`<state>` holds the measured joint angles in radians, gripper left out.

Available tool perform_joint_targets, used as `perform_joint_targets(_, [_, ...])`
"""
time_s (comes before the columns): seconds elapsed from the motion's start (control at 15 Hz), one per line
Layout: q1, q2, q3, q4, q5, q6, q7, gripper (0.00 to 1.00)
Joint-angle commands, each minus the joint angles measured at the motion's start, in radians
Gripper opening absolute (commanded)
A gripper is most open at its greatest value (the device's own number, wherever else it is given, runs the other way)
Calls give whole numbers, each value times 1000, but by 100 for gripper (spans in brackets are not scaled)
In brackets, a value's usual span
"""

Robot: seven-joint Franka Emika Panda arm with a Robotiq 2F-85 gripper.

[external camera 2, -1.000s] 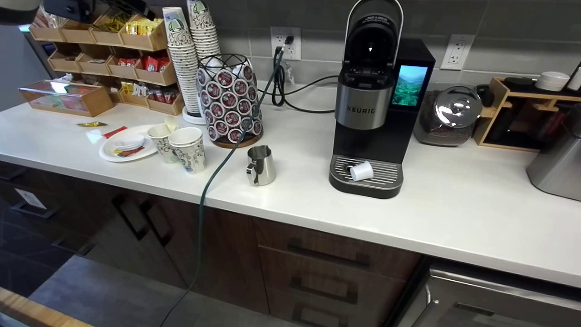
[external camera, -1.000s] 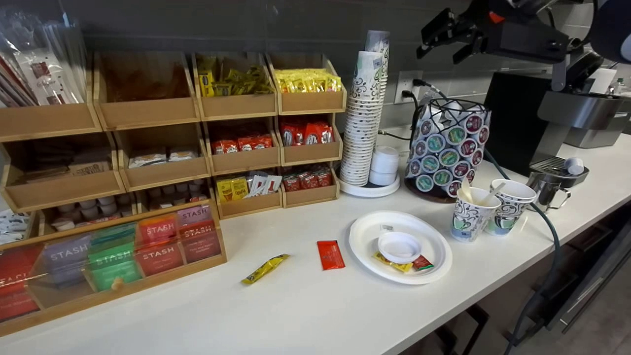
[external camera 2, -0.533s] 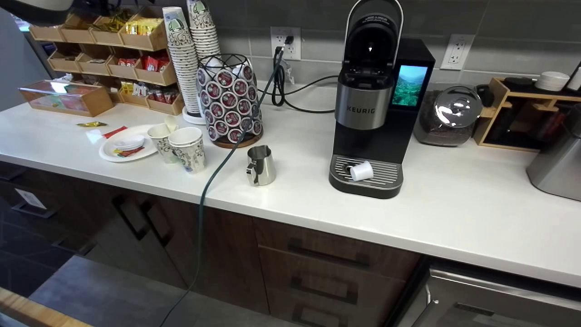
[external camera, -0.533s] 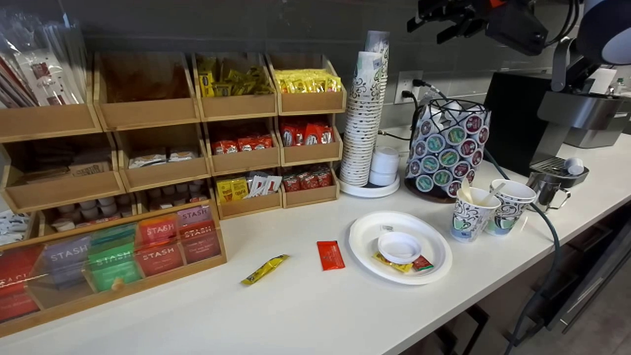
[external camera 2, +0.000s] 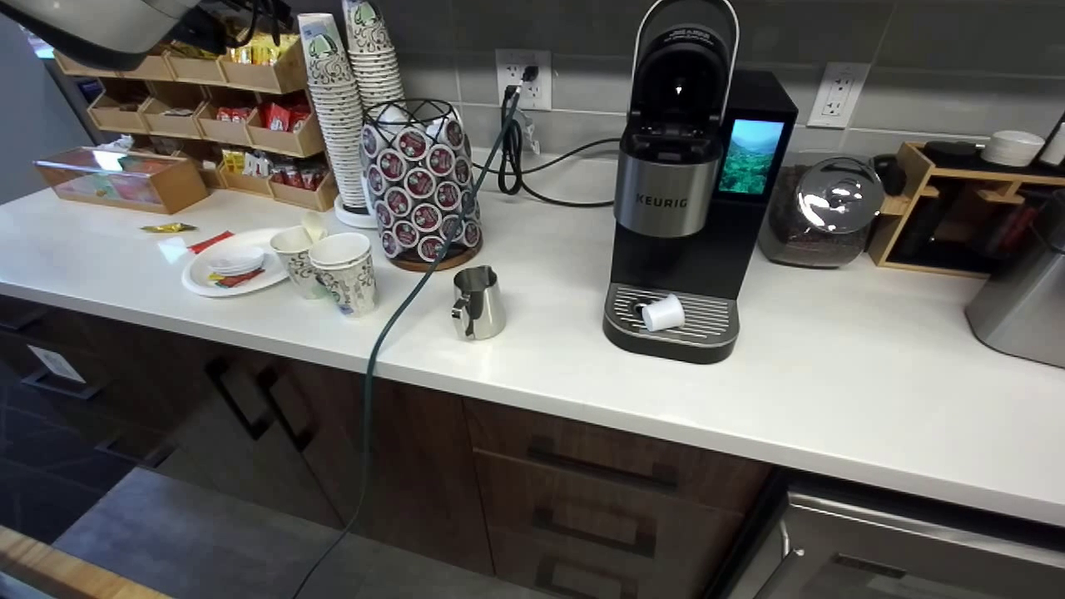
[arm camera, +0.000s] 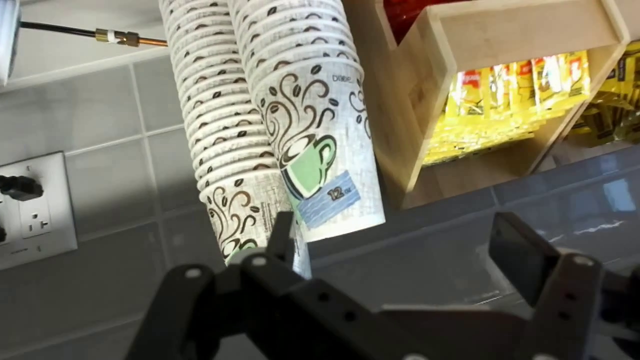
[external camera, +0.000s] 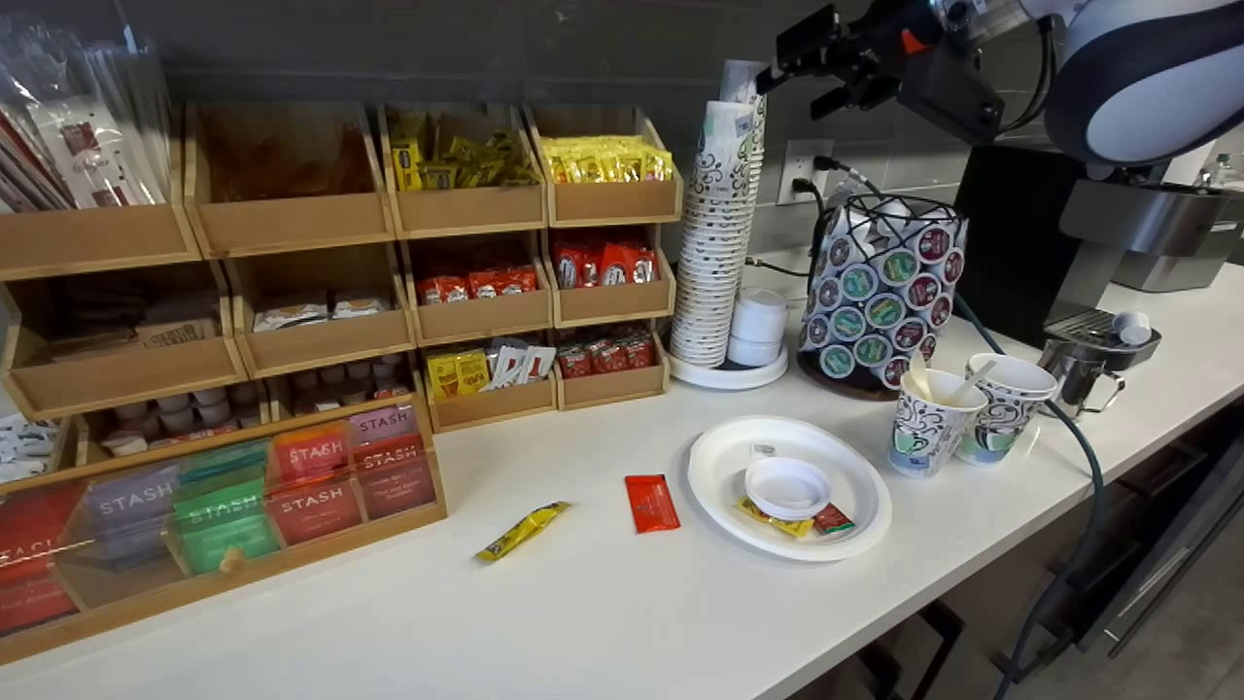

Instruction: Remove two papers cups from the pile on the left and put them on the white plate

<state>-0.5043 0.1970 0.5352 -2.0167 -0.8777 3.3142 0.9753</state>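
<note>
The white counter (external camera: 544, 622) is the biggest thing here, and at its back two tall stacks of paper cups (external camera: 724, 146) go up, all upside down and tucked into each other. One is the taller stack (external camera 2: 374, 54); the pile (external camera: 712, 233) we want is the shorter one just to its left, and a bump might make it sway. The gripper (arm camera: 400, 245) is up near the top of the pile, its fingers (arm camera: 522, 257) wide apart with nothing held. The white plate (external camera: 724, 486) sits lower on the counter, well apart from the pile. The top cup (arm camera: 320, 150) shows its printed side, while the next cup (arm camera: 305, 51) shows only a thin ring. I think they are very light and not slippery, but soft: a hard squeeze would dent them. They may stick together too. I would hold them low, by the wide rims, where the paper should be stiffest, pinch gently, and lift both straight up. Higher, by the narrow end, the fingers could slide off or bring just one. The plate has a small white bowl (external camera: 788, 488) and a few little packets (external camera: 833, 519) on it, so its bare part looks best for the cups.
</note>
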Motion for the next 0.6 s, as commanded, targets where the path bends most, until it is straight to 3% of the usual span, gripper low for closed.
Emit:
perform_joint_targets(0.0, [213,50,-204,76,182,-18,-186,100])
perform_joint_targets(0.07, [249,64,-242,97,223,-19,-236,100])
perform_joint_targets(0.13, [326,88,-345,142,112,-6,-142,100])
perform_joint_targets(0.33, [501,152,-508,203,116,-14,-185,100])
perform_joint_targets(0.53, [699,228,-716,278,126,4,-176,100])
